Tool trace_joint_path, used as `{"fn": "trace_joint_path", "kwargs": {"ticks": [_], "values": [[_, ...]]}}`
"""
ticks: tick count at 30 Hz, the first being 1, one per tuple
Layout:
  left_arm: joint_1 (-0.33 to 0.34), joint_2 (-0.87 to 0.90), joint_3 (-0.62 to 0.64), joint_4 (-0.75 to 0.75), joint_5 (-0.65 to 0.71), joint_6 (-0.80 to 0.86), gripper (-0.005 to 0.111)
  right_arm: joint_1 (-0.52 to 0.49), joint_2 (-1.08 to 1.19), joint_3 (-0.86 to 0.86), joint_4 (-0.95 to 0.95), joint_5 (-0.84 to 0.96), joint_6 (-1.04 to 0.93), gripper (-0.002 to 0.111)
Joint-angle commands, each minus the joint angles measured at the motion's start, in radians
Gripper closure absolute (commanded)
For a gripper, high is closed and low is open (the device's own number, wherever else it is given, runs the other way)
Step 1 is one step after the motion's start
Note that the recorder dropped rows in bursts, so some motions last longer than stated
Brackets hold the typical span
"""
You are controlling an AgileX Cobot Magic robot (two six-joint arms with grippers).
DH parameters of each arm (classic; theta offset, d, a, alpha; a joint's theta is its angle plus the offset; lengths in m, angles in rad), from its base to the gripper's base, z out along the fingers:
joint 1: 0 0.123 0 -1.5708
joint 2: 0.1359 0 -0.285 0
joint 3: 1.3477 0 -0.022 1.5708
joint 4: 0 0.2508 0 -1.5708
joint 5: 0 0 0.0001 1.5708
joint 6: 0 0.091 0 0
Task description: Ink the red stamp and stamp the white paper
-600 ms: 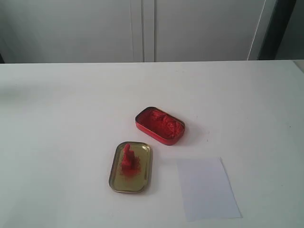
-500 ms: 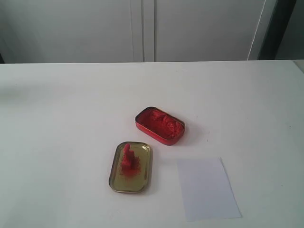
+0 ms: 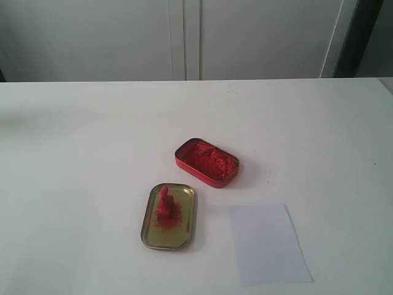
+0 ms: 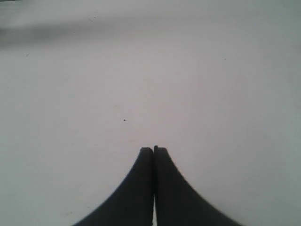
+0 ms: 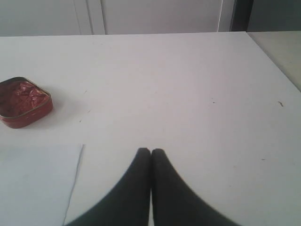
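Observation:
The small red stamp (image 3: 164, 206) stands upright on the gold tin lid (image 3: 170, 216), near the front middle of the table. The white paper (image 3: 268, 243) lies flat to the right of the lid, and I see no print on it; its corner (image 5: 37, 181) also shows in the right wrist view. Neither gripper appears in the exterior view. My left gripper (image 4: 153, 149) is shut with nothing in it, over bare white table. My right gripper (image 5: 150, 151) is shut and empty too, held high above the table.
A red tin of lumpy ink paste (image 3: 207, 161) sits open behind the lid and paper, and it shows again (image 5: 23, 101) in the right wrist view. White cabinet doors (image 3: 184, 37) stand behind the table's far edge.

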Motion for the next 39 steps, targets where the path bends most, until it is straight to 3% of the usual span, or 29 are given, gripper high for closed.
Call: {"fn": "trace_joint_path", "kwargs": {"ticks": [1, 9, 31, 39], "values": [[0.001, -0.004, 0.004, 0.0, -0.003, -0.002, 0.107, -0.006, -0.004, 0.004, -0.01, -0.014, 0.003, 0.108], [0.001, -0.004, 0.004, 0.0, -0.023, -0.002, 0.107, -0.006, -0.004, 0.004, -0.01, -0.014, 0.003, 0.108], [0.001, -0.004, 0.004, 0.0, -0.489, -0.002, 0.107, -0.006, -0.004, 0.004, -0.01, -0.014, 0.003, 0.108], [0.001, -0.004, 0.004, 0.0, -0.555, -0.005, 0.107, -0.006, -0.004, 0.004, -0.01, -0.014, 0.003, 0.108]]}}
